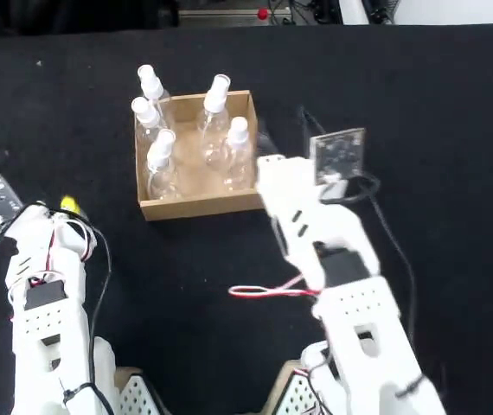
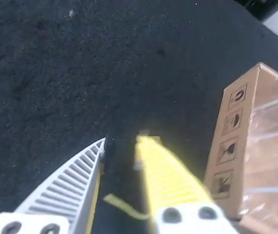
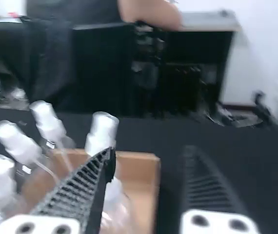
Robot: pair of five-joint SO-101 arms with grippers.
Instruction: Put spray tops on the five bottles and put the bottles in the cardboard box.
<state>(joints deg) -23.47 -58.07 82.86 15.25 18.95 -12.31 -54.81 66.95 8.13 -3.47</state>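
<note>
Standing in the cardboard box [image 1: 196,206] near the middle of the black surface [image 1: 437,95], all five bottles [image 1: 162,164] carry white spray tops [image 1: 239,130]; two by the far left corner lean outward past the rim. The right gripper [image 3: 149,150] hangs at the box's right wall, fingers half open, one above the rim, the other outside over bare surface. The left gripper [image 2: 123,140] sits low, near the box's left side yet apart from it, fingers parted by a narrow gap with nothing between. Open surface lies around the box.
</note>
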